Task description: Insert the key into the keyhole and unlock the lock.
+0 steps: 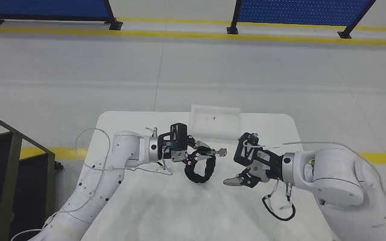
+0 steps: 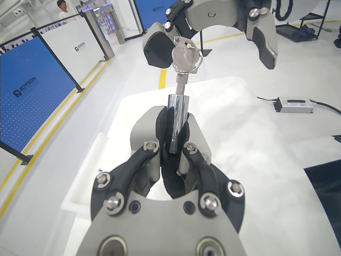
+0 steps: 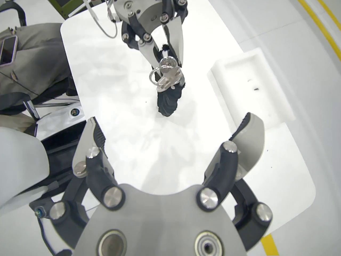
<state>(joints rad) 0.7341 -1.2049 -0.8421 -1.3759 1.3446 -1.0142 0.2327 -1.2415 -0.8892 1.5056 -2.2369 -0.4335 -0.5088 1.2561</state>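
My left gripper [image 2: 176, 126] is shut on the chrome cylinder of the lock [image 2: 178, 105], held above the table. The silver key [image 2: 183, 62] sits in the keyhole with its blade partly in, its head and ring sticking out toward my right gripper [image 2: 213, 51]. The lock's black cable loop [image 1: 201, 170] hangs below the left gripper [image 1: 196, 152]. In the right wrist view the key [image 3: 170, 78] and lock [image 3: 168, 62] lie ahead of my right gripper [image 3: 170, 129], which is open, a short way off and not touching the key.
A white foam tray [image 1: 215, 120] lies at the far edge of the white table [image 1: 151, 205]. A grey power adapter [image 2: 293, 104] with its cable lies on the floor beside the table. Blue barrier panels [image 1: 301, 11] stand farther back.
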